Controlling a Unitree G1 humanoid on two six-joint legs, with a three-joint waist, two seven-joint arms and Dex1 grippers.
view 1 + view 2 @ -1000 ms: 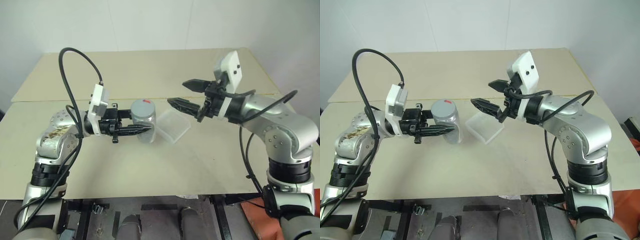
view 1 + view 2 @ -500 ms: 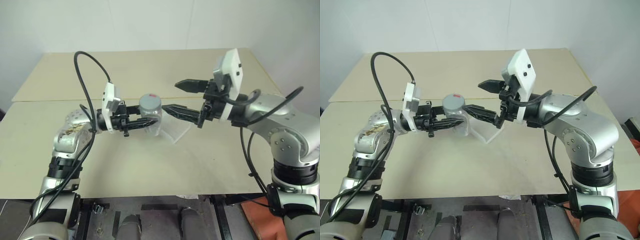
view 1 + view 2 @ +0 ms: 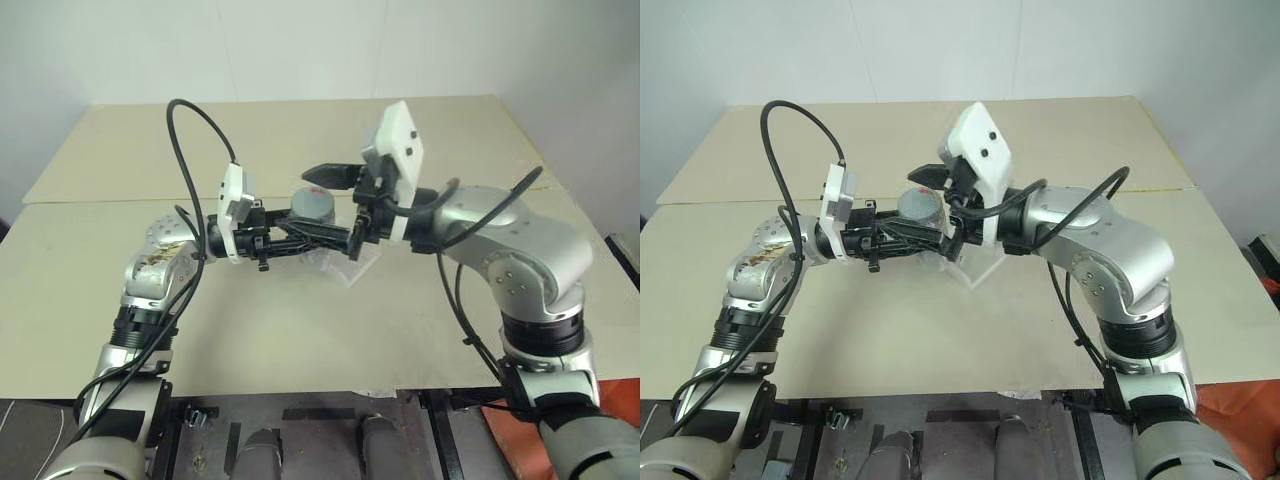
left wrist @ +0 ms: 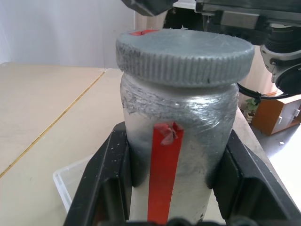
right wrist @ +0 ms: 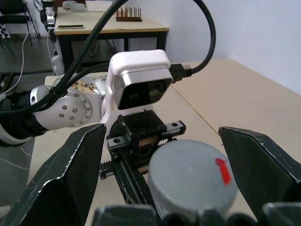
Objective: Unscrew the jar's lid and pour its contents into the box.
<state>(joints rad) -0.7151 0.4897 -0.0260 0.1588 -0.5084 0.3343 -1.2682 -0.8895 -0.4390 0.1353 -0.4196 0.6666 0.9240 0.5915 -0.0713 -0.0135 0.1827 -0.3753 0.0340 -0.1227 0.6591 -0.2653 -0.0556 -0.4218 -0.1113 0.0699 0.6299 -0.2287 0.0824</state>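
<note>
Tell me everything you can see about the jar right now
The jar is a small upright cylinder with scuffed silvery sides and a red strip down its front. The lid, a grey ribbed screw cap with a small red mark on top, is on. The left gripper is shut on its body, holding it over the table with the clear box just behind and below. The right gripper is open, one finger on each side of the lid, not visibly touching.

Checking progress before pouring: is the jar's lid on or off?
On. The grey lid sits on the upright jar, the open right pincer flanking it.
</note>
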